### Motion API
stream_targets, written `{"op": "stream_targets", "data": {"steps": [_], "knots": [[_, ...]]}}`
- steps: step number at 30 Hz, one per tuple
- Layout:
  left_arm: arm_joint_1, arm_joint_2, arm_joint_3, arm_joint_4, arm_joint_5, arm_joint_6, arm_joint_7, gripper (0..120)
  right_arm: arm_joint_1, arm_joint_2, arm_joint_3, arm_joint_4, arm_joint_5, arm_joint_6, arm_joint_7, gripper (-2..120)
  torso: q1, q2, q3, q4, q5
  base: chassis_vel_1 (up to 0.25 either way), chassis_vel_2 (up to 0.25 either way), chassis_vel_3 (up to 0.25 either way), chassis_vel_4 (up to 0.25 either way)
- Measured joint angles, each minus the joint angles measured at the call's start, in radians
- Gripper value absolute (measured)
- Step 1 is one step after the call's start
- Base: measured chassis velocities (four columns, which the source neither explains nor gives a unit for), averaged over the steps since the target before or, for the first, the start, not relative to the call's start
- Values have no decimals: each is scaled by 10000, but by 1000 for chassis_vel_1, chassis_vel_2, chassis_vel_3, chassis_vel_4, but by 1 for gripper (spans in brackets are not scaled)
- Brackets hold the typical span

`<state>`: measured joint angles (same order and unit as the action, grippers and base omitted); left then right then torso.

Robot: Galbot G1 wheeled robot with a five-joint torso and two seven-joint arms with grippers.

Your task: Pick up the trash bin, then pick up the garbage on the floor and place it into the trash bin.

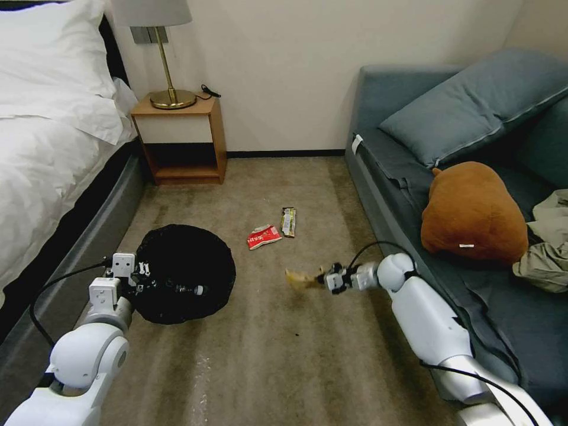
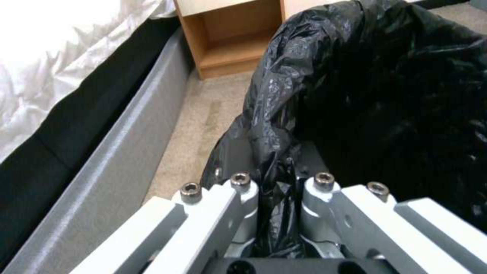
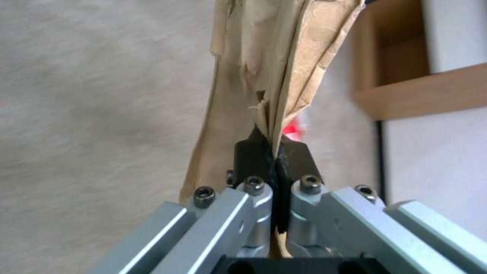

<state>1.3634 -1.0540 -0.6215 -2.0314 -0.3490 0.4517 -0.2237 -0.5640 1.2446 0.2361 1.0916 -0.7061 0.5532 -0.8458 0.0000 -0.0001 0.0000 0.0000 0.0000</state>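
My right gripper (image 1: 327, 278) pinches the brown paper (image 1: 300, 278). The trash bin (image 1: 184, 272), clamped by my left gripper (image 1: 139, 277), sits well to its left, open mouth up.

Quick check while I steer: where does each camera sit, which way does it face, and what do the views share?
Head view: high, looking forward and down at the carpet; both arms show, left gripper on the bin, right gripper holding brown paper.
Left wrist view: along its fingers, clamped on the bin's bag.
Right wrist view: along its fingers, pinching the paper.
Shared: all three show the nightstand.
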Motion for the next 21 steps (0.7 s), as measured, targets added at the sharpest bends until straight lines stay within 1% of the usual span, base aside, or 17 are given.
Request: {"op": "stream_targets", "data": {"steps": [1, 3, 4, 5, 7, 10, 13, 16, 18, 19, 21], "knots": [[-13, 1, 22, 23, 11, -30, 7, 5, 55, -171, -43, 510, 460, -244, 8, 0, 0, 0, 0, 0, -1, 0, 0, 0, 0], [-24, 2, 32, 31, 17, -44, 13, 5, 69, -228, -74, 691, 618, -337, 10, 0, 0, -1, 0, 1, 0, 0, 0, 0, 0], [-62, 3, 75, 55, 37, -85, 25, 5, 89, -378, -177, 1184, 1014, -585, 6, 0, 0, 0, 0, 0, 1, 0, 0, 0, 0], [-62, 3, 75, 55, 37, -85, 25, 5, 89, -378, -177, 1184, 1014, -585, 6, 0, 0, 0, 0, 0, 1, 0, 0, 0, 0], [-128, 4, 144, 84, 61, -125, 44, 5, 103, -506, -295, 1764, 1434, -880, -11, 0, 0, 1, 0, -1, -1, 0, 0, 0, 0], [-157, 2, 176, 90, 70, -133, 46, 5, 106, -544, -341, 2043, 1622, -1042, -23, 0, 0, 0, 0, -1, -1, 0, 0, 0, 0], [-358, -39, 442, 140, 129, -196, 65, 5, 105, -578, -731, 3263, 2474, -1802, -47, 0, 0, 0, 0, -1, -1, 0, 0, 0, 0], [-409, -62, 520, 173, 159, -223, 75, 5, 95, -567, -918, 3494, 2699, -1949, -47, 0, 0, 1, 0, 0, 0, 0, 0, 0, 0], [-494, -96, 626, 232, 197, -268, 93, 5, 73, -552, -1366, 3815, 3215, -2174, -34, 0, 0, 0, 0, 0, -1, 0, 0, 0, 0], [-494, -96, 626, 232, 197, -268, 93, 5, 73, -552, -1366, 3815, 3215, -2174, -34, 0, 0, 0, 0, 0, -1, 0, 0, 0, 0], [-623, -125, 735, 328, 223, -314, 114, 5, 72, -517, -2156, 3996, 4234, -2568, 310, 0, 0, 0, 0, 0, -1, 0, 0, 0, 0]]}}
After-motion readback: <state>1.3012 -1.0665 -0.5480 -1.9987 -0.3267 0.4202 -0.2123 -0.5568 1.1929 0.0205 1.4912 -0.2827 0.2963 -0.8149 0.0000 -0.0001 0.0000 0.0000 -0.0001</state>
